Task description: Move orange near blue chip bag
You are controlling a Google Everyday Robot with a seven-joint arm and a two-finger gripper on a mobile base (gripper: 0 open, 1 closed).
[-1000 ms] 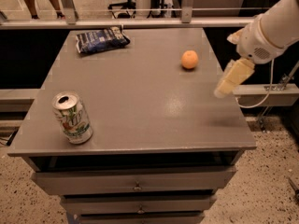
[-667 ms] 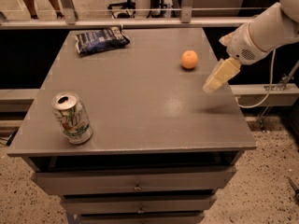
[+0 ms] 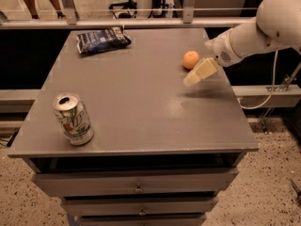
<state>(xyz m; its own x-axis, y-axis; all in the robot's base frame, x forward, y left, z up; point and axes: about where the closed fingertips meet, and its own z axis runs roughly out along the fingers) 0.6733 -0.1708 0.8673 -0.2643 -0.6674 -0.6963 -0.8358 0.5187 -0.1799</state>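
Observation:
The orange (image 3: 191, 59) sits on the grey table top (image 3: 136, 93) at the right, toward the far edge. The blue chip bag (image 3: 102, 39) lies flat at the far left corner of the table, well apart from the orange. My gripper (image 3: 194, 78) reaches in from the right on a white arm and hovers just in front of and slightly right of the orange, its cream fingers pointing down to the left. It holds nothing that I can see.
A green-and-white soda can (image 3: 73, 118) stands near the front left edge. Drawers (image 3: 136, 187) run below the table front. A metal rail (image 3: 141, 20) runs behind the table. A cable (image 3: 268, 93) hangs at the right.
My gripper has moved left and toward the orange, from beyond the table's right edge to just in front of the fruit. The orange, bag and can have not moved.

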